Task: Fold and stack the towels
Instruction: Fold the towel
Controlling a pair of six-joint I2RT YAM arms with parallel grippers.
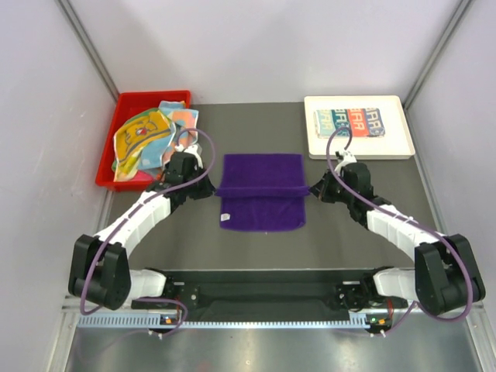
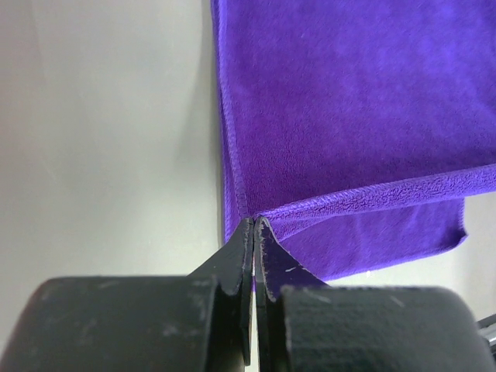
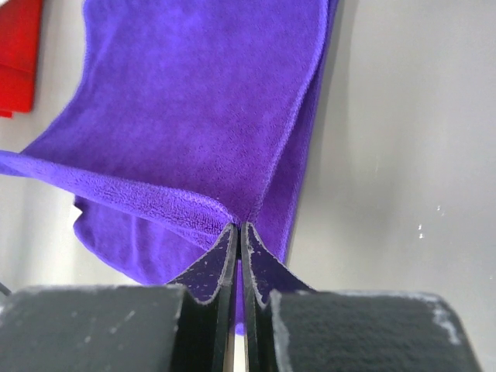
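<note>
Jaws of the 2 arms pinch opposite edges of the half-folded purple towel (image 1: pixel 261 208).

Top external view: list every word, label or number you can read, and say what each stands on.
On the folded towel in the white tray: big block letters, too blurred to read.
On the purple towel: a small white tag, too small to read.
On the crumpled towels in the red bin: prints only, nothing legible.
</note>
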